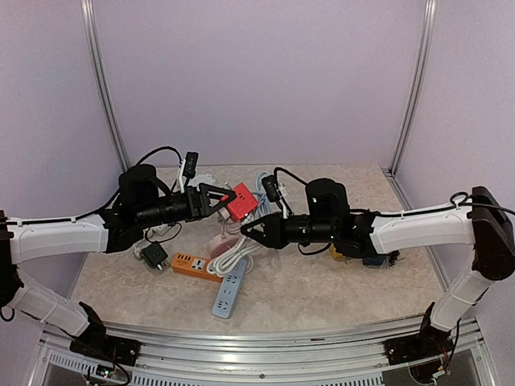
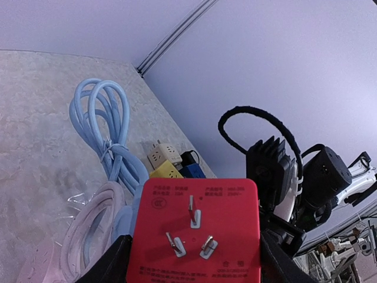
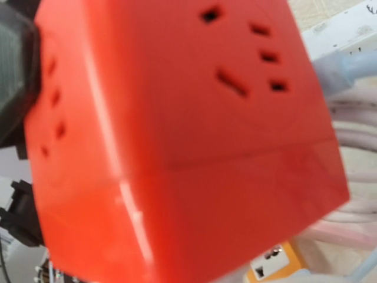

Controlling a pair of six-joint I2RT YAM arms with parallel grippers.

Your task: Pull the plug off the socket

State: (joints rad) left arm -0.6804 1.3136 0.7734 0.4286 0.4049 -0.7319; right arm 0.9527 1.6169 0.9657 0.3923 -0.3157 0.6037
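Note:
A red cube socket adapter (image 1: 241, 201) is held off the table by my left gripper (image 1: 229, 199), which is shut on its sides. The left wrist view shows its face with three metal prongs (image 2: 197, 230), bare, between my black fingers (image 2: 112, 262). The right wrist view is filled by its socket faces (image 3: 177, 135), with no plug in the holes that show. My right gripper (image 1: 245, 229) is closed on a plug just below and in front of the cube. Its tips look close together from above, and its fingers are hidden in its own view.
On the table lie an orange power strip (image 1: 193, 264), a blue strip (image 1: 229, 296), a coiled white cord (image 1: 233, 257), a pink strip (image 1: 224, 241) and a black adapter (image 1: 153, 256). A light blue cord (image 2: 103, 130) and small adapters (image 2: 165, 168) lie at the back.

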